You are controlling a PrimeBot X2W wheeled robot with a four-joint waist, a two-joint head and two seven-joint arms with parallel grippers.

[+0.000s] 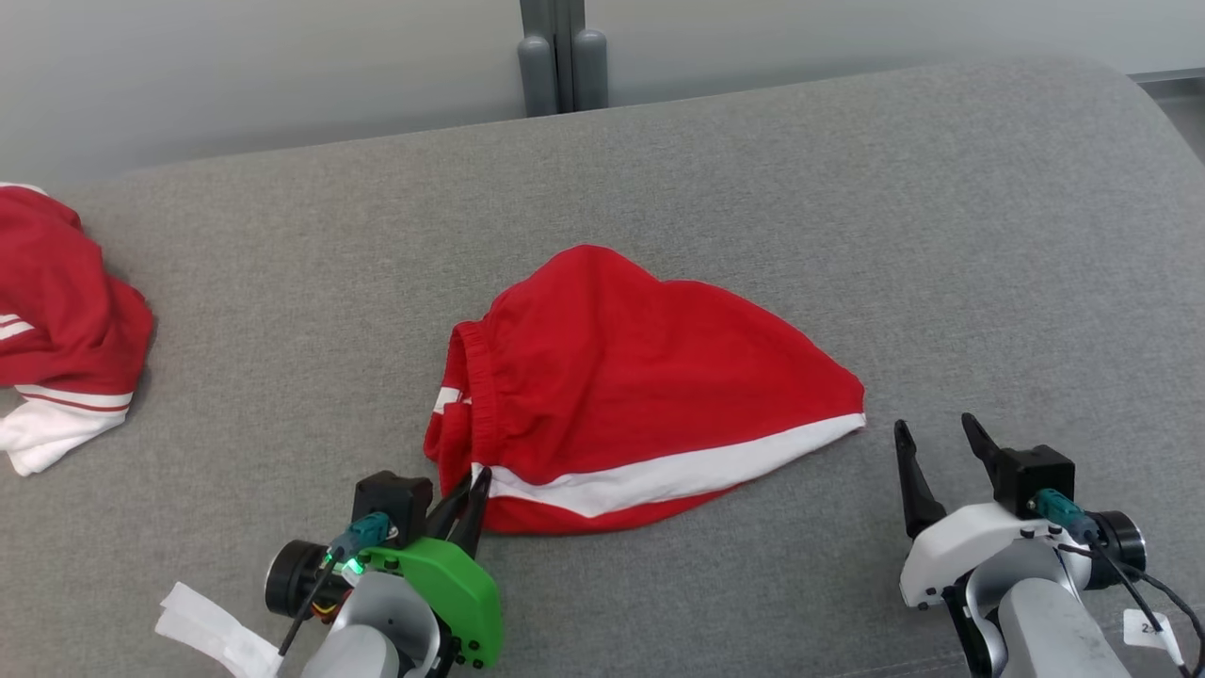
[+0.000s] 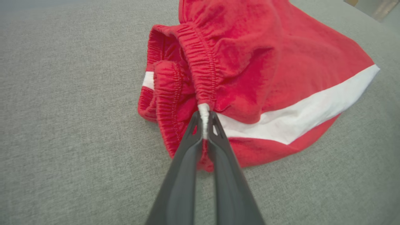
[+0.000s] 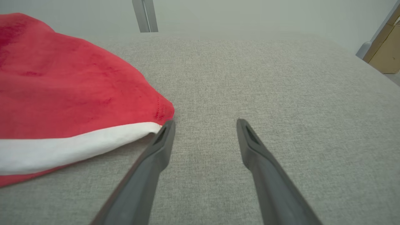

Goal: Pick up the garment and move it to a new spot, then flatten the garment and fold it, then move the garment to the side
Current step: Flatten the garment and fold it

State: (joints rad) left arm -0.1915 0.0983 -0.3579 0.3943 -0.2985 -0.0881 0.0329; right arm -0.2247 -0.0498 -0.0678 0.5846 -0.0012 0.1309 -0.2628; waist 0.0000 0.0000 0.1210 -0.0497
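Pick-up step. Our left hand [image 1: 479, 478] grips the crumpled red white-striped fabric shorts [image 1: 650, 377] at their seven o'clock corner, mid grey fabric bench [image 1: 847, 188]; right hand [image 1: 937, 433] released (four o'clock, just beside). Next: we lift cleanly.

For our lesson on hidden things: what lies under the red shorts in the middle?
The shorts lie on the grey cloth surface, visible all around them. Anything beneath is covered.
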